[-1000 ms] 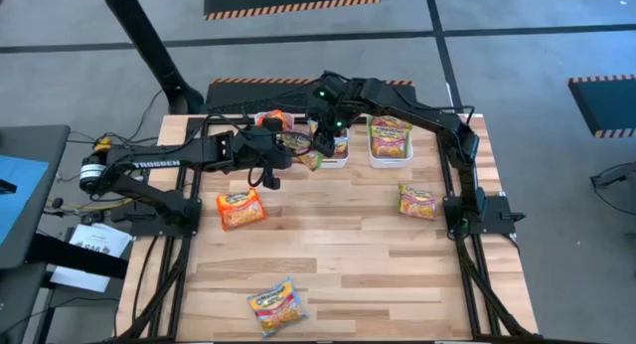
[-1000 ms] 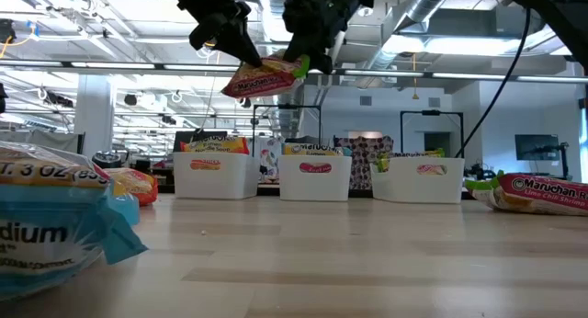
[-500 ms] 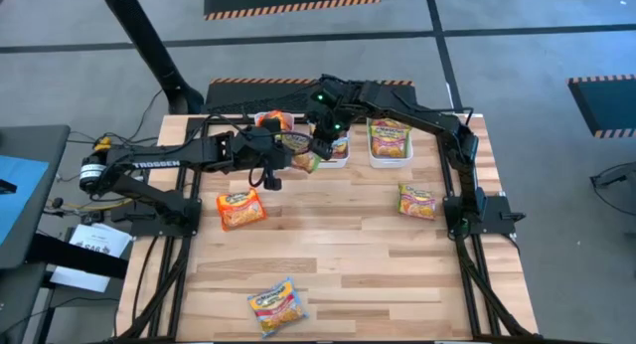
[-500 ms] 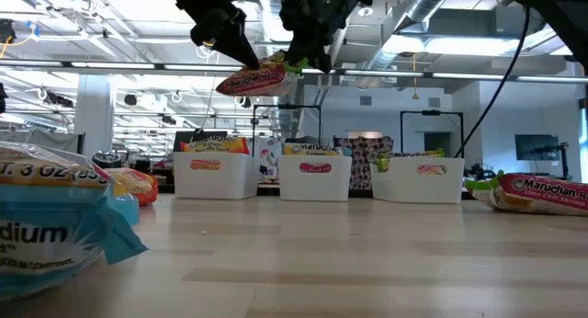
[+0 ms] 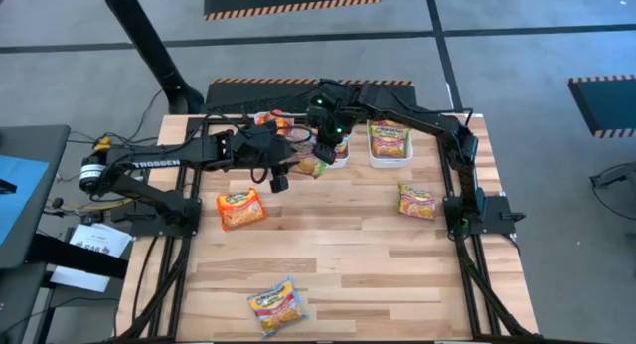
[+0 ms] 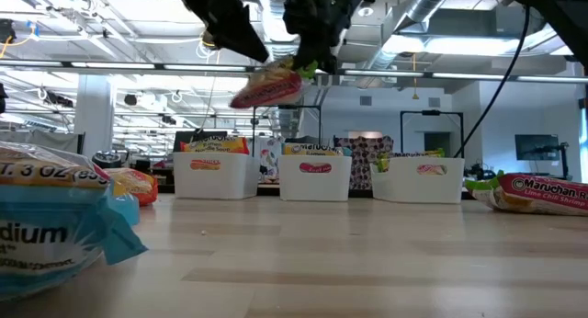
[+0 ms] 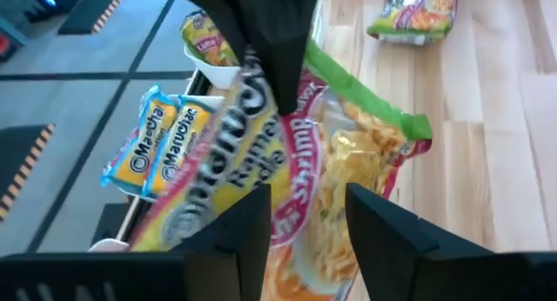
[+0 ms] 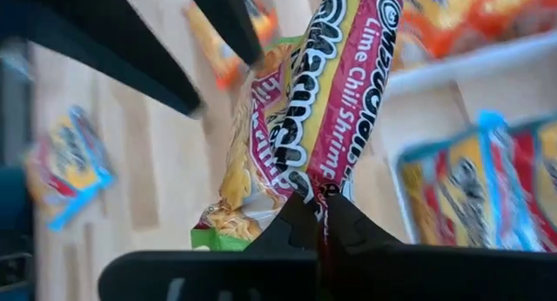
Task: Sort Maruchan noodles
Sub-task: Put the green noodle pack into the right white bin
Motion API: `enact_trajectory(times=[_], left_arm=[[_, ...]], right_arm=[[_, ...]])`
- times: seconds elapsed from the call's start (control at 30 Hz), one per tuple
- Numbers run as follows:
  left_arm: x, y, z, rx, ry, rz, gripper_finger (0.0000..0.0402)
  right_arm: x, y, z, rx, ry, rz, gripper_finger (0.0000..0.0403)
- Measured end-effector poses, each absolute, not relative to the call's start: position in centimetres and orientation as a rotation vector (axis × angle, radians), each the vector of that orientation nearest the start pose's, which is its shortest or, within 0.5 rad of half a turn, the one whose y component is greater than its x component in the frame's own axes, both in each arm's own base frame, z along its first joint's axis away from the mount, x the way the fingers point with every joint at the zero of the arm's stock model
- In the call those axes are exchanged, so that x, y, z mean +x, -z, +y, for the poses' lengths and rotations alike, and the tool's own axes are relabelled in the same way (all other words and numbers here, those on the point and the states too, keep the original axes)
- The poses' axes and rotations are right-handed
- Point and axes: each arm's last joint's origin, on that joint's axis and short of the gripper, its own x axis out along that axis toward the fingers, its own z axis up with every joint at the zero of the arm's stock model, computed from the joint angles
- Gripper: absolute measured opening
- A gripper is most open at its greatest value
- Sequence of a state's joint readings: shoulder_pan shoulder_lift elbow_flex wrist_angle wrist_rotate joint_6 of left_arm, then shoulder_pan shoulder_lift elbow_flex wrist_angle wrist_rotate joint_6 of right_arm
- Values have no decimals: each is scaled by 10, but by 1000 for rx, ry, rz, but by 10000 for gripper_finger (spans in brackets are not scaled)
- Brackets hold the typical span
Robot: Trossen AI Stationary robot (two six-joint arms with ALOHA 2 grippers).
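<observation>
At table's 12 o'clock edge | three white bins (image 6: pixel 315 179) hold noodle packets | right gripper (image 8: pixel 318 216) clamped on lime-chili packet (image 8: pixel 326 101) | left gripper (image 7: pixel 305 216) fingers apart | both wrist views show the label.

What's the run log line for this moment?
handover midair | right pincer shut on lime chili shrimp packet | left pincer open beside it

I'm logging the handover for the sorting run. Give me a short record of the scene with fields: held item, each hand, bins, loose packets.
held item: Lime Chili Shrimp packet, in the air above the table near the bins
right hand: shut on the packet's edge
left hand: fingers apart, beside the packet, not gripping it
bins: three white bins in a row at the table's far edge, packets in them
loose packets: orange packet, green-pink packet, blue packet flat on the table
</observation>
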State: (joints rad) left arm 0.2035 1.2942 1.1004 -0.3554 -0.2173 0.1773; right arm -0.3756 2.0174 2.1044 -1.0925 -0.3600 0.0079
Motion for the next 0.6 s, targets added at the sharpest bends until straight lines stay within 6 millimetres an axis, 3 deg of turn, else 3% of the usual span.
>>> enact_trajectory(times=[0.4,0.6], left_arm=[[279,-327,64,122,-386,483,138],[279,-327,64,105,-393,478,137]], right_arm=[[368,-337,-150,228,118,1218,5],[346,-347,-161,227,162,1272,5]])
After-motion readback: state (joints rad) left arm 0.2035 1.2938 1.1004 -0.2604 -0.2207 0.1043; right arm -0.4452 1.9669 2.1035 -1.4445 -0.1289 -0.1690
